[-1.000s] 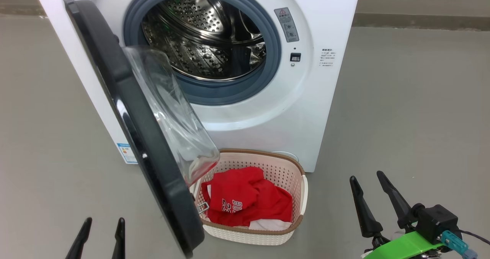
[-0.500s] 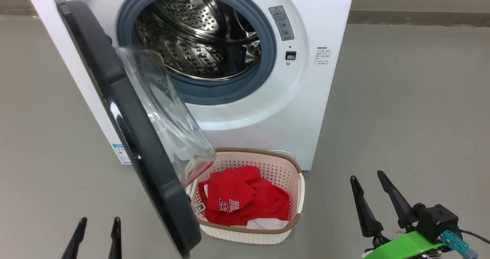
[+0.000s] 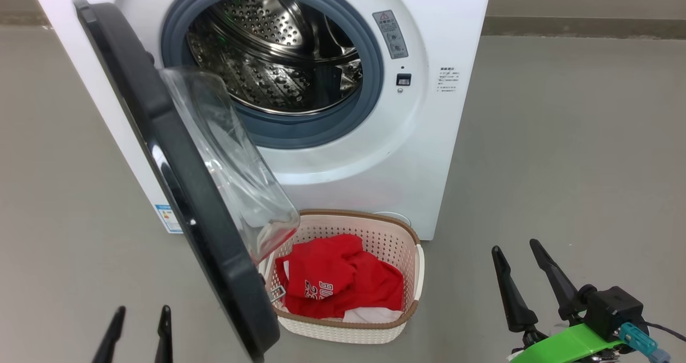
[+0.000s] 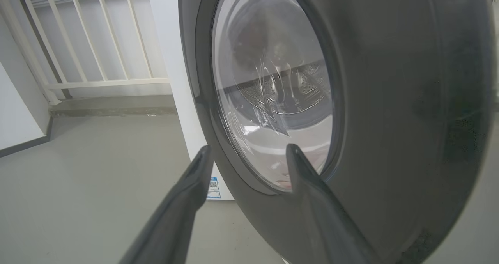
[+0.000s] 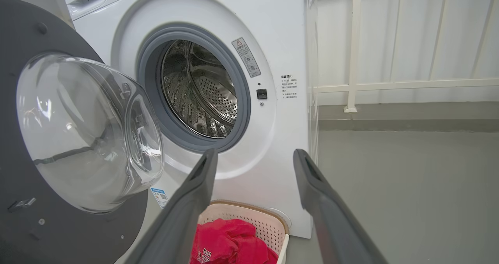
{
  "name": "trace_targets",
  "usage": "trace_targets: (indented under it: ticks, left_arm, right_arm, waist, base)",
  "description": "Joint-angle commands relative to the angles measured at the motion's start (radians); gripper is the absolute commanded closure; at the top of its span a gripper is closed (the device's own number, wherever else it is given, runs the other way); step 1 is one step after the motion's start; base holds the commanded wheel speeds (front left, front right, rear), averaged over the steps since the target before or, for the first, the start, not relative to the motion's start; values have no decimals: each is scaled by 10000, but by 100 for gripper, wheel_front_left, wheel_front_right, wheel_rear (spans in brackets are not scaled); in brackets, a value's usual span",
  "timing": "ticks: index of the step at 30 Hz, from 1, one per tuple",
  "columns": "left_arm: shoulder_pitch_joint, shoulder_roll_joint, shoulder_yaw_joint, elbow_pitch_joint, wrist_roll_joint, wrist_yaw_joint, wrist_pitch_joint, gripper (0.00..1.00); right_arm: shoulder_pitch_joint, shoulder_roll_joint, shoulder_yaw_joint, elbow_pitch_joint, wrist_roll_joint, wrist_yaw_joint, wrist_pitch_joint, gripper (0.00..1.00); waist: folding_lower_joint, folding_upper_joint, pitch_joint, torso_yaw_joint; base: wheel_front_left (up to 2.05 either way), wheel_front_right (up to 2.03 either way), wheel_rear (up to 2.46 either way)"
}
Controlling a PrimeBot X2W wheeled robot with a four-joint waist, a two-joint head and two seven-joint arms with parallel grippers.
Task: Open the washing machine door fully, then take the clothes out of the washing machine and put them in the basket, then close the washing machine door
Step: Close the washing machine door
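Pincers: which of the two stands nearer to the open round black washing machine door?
The left pincer, low beside the door on its outer side; the right pincer stands apart, beyond the cream perforated plastic basket.

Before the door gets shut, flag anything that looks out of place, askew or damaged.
Nothing spilled or damaged. One thing: the basket stands close by the open washing machine door, whose glass bowl overlaps its left rim in the head view; it might lie in the door's swing.
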Motion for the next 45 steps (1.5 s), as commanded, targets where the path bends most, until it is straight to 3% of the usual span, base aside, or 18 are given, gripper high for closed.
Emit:
trace_targets:
  ticks: [1,2,3,6,9,14,20,21,24,30,38,45]
  left_arm:
    - [-170,63,233,-185,94,-64,-120,64]
    - [-175,53,201,-152,85,-65,-120,91]
    - [-206,43,189,-126,47,-66,-120,100]
    - [-419,10,294,13,-481,-72,-120,100]
    - [-817,-18,551,376,-1664,-47,-120,100]
    - [-1525,-26,661,586,-4544,365,-96,100]
    - [-2152,-28,496,-129,-9521,1312,825,100]
    - [-2152,-28,496,-129,-9521,1312,825,100]
    - [-2320,-28,375,-824,-11488,1890,1447,100]
    - [-2702,-29,294,-1980,-13994,3003,2609,100]
    - [-2897,-29,-124,-3148,-15168,3687,3460,100]
    - [-2958,-29,-563,-3411,-15269,3845,3604,100]
  right_arm:
    - [-313,-79,186,-229,99,65,-65,0]
    - [-316,-79,185,-225,102,65,-65,0]
    - [-317,-79,180,-220,103,65,-65,0]
    - [-299,-79,168,-204,105,65,-65,0]
    - [-273,-79,160,-183,88,65,-65,0]
    - [-254,-79,207,-136,39,65,-65,0]
    - [-205,-79,256,-131,121,65,-65,0]
    - [-205,-79,256,-131,121,65,-65,0]
    - [-166,-79,226,-144,108,65,-65,0]
    - [-143,-79,218,-141,62,65,-65,0]
    - [-158,-79,290,-131,43,65,-65,0]
    - [-213,-79,327,-137,26,65,-65,0]
  waist:
    - [0,-1,0,-6]
    - [0,-1,2,-9]
    - [0,-1,5,-9]
    - [0,-1,6,-6]
    - [0,-1,-10,0]
    - [0,-1,-83,-64]
    - [0,-1,-152,-152]
    - [0,-1,-152,-152]
    - [0,-1,-159,-175]
    - [0,-1,-156,-241]
    - [0,-1,-93,-435]
    - [0,-1,106,-733]
  base:
    - [0,0,0]
    - [0,0,0]
    - [0,0,0]
    - [0,0,0]
    - [0,0,0]
    - [0,0,0]
    - [0,0,0]
    - [0,0,0]
    - [0,0,0]
    - [0,0,0]
    - [0,0,0]
    - [0,0,0]
